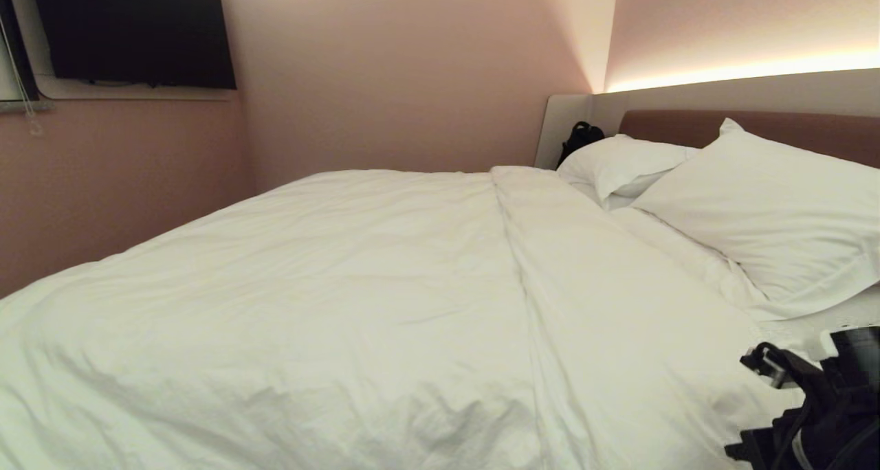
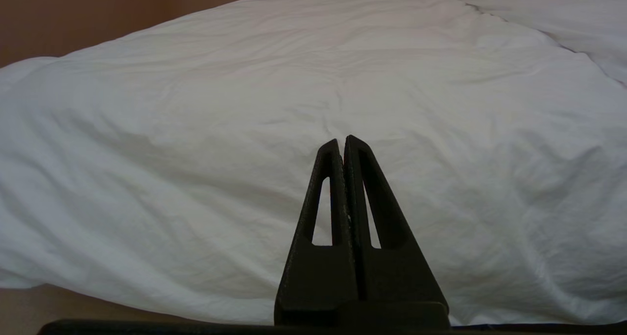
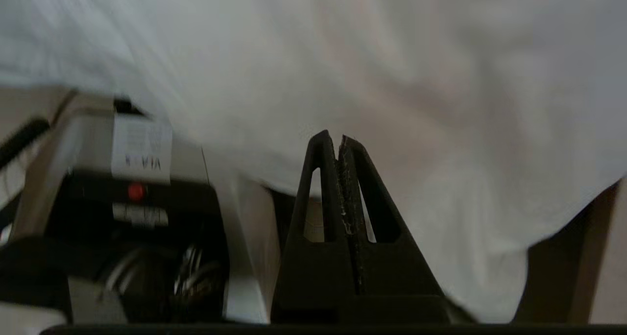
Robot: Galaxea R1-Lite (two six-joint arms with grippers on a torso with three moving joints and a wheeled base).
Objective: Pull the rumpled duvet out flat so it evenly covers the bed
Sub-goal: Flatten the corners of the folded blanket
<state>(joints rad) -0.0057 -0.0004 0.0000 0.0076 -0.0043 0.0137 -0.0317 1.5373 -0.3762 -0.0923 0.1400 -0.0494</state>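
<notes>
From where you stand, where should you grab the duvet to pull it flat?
Probably the folded-back flap of the duvet, near its ridge running across the bed alongside the pillows. That doubled strip is the bunched part. Come from the near right side, where the right gripper hangs shut by the bed's edge, and pinch it from above. The left gripper, also shut, faces the smooth stretch.
</notes>
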